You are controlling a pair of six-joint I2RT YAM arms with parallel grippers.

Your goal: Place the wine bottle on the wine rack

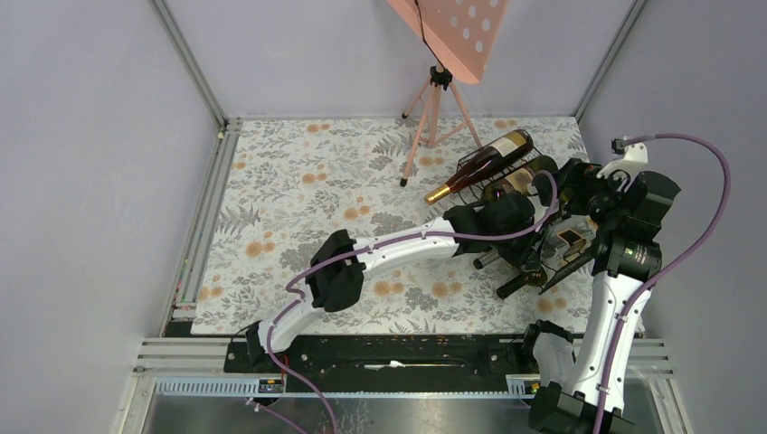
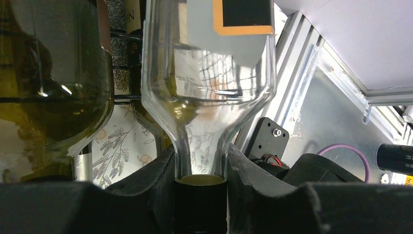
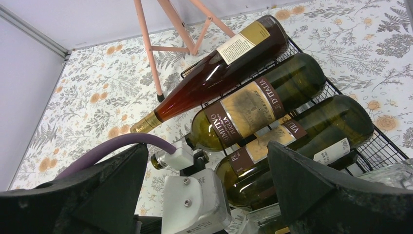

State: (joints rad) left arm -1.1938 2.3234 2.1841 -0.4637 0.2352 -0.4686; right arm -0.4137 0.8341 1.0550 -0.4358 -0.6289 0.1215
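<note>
At the wine rack (image 3: 384, 148), we clamp the left gripper (image 2: 200, 168) round the neck of the wine bottle (image 2: 209, 97), judging it heavy, slick and breakable; the right gripper (image 3: 207, 180) gapes empty.

- Mid green bottle (image 3: 292, 80), just ahead of right end effector (image 3: 207, 148): label reads "…MITIVO", "PUGLIA", "D ITALIA".
- Lower green bottle (image 3: 336, 119), ahead-right of it: "VIL…" and "PR…", rest hidden.
- Red-brown bottle (image 3: 204, 83), farthest ahead: cream label, print too small to read.
- Left wrist view: cream label (image 2: 130, 14), only "N" shows.
</note>
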